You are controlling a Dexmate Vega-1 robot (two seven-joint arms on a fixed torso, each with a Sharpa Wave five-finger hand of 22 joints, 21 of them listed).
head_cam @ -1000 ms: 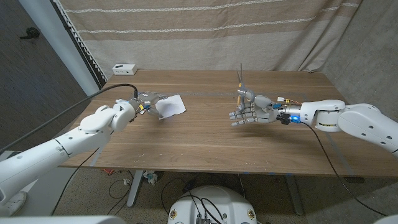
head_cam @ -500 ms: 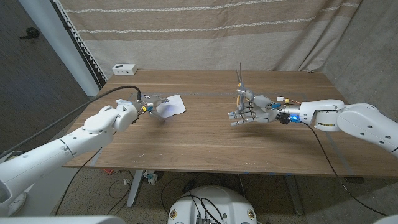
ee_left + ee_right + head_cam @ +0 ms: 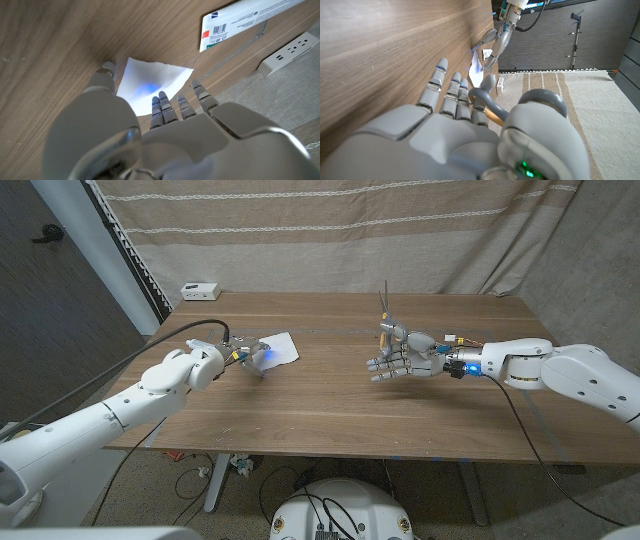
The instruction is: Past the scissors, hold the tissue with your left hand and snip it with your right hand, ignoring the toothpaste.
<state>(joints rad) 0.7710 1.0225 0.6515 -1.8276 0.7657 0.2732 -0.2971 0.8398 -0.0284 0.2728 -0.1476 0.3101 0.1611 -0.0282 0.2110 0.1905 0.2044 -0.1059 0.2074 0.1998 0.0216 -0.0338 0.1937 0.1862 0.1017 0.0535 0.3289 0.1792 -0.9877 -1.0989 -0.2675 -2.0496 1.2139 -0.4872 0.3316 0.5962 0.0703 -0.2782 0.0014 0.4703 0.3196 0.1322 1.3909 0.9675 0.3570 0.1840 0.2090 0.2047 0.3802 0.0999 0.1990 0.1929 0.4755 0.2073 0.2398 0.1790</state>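
Two hands are at work over the wooden surface (image 3: 330, 395), well apart from each other. The left hand (image 3: 243, 351) sits at the near edge of the tissue (image 3: 274, 348), a white sheet lying on the left part of the surface. Compared with a second ago, this hand has crept a little toward the sheet, and its fingers now reach onto or just over the near edge. From the left wrist view the fingers (image 3: 162, 107) stretch over the tissue, with a blue glow on the paper, but whether they pinch it or only touch it I cannot tell. The sheet itself has hardly shifted.

The right hand (image 3: 400, 358) hangs mid-surface, its thumb side gripping the scissors (image 3: 385, 315), whose blades point straight up. Its other fingers are spread. It has stayed almost in place over the last second, so the cutting hand seems to be waiting.

My reading is that the hold on the tissue is being settled first. Once the sheet is secured or lifted, the right hand must travel across to the left and tilt the blades toward the paper's free edge. A white box (image 3: 200, 289) sits at the far left corner, away from the action, and needs no attention.
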